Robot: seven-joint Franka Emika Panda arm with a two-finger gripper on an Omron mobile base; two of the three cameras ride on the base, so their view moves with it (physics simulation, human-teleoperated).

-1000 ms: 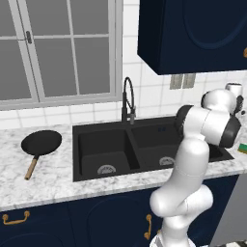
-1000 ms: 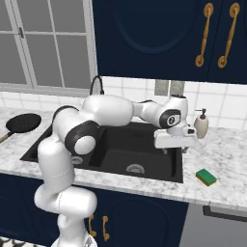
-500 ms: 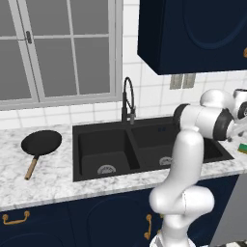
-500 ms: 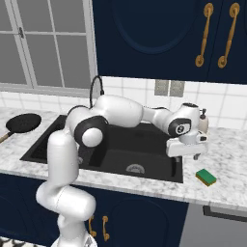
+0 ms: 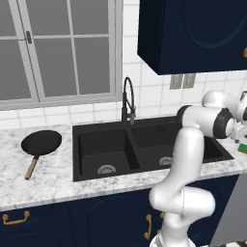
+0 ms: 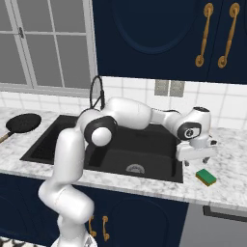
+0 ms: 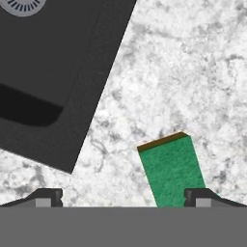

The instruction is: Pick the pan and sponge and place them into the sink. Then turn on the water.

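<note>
- Hovering above the marble bench [image 6: 226, 166] just right of the sink [image 6: 53, 142], claw [image 6: 197, 160] pointing down, jaws spread wide and holding nothing.
- Seen from the right base view: green sponge [image 6: 206, 177] flat on the bench, a little nearer and to the right of the claw, not touching it.
- Seen from the hand view: sponge [image 7: 172, 170] lying between the two fingertips but close to one of them [image 7: 198, 197], clear of both; sink rim corner [image 7: 67, 144] off to the other side, a round silver drain [image 7: 21, 5] at the far edge.
- Seen from the left base view: only a sliver of the sponge [image 5: 243, 148] at the right edge, past the arm's wrist.
- Resting on the bench well left of the sink: black pan [image 5: 41, 143], wooden handle [image 5: 31, 167] pointing toward the near edge.
- Also visible in the right base view: pan [image 6: 22, 122] at the far left.
- Standing behind the divider between the two basins: tall arched black faucet [image 5: 128, 99].
- Both basins bare apart from their drains.
</note>
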